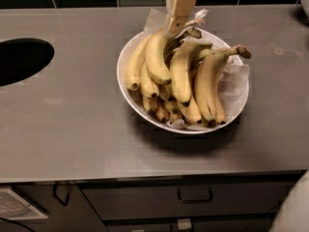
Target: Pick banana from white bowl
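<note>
A wide white bowl [126, 88] sits on the grey counter and holds a heap of several yellow bananas on crumpled white paper. The banana [157, 57], long, thick and curved with a small black tip, lies on top at the left of centre. Its stem points up and back. My gripper [173, 28] comes down from the top edge over the far rim of the bowl. Its beige fingers [179, 4] are open near that stem end. Another banana with a brown knobbed stem [241, 50] lies at the right of the bowl.
A dark round opening [19, 59] is cut into the counter at the left. Dark tiles run along the back. Drawers with a handle [195, 195] sit under the front edge. A white rounded body [295, 209] fills the lower right corner.
</note>
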Robot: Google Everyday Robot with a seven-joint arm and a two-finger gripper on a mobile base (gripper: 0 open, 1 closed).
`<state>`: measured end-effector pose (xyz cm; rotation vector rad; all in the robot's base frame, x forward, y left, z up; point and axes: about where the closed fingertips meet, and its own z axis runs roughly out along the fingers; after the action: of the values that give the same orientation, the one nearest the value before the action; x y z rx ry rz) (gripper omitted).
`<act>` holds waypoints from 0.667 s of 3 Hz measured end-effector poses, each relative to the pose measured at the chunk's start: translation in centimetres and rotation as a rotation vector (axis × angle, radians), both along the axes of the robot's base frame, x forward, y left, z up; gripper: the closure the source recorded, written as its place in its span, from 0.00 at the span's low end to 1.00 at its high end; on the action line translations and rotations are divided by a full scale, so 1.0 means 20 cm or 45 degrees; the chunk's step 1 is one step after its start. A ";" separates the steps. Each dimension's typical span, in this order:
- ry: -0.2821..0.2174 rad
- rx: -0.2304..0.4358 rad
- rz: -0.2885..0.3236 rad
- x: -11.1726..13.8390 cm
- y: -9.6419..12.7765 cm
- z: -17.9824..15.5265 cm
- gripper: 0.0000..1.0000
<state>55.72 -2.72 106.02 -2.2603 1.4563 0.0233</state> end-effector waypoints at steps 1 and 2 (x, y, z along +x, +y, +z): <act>0.014 -0.013 0.007 0.04 0.00 -0.04 0.29; 0.020 -0.028 0.004 0.08 -0.01 -0.07 0.30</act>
<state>57.35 -2.90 104.58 -2.2848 1.4679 0.0257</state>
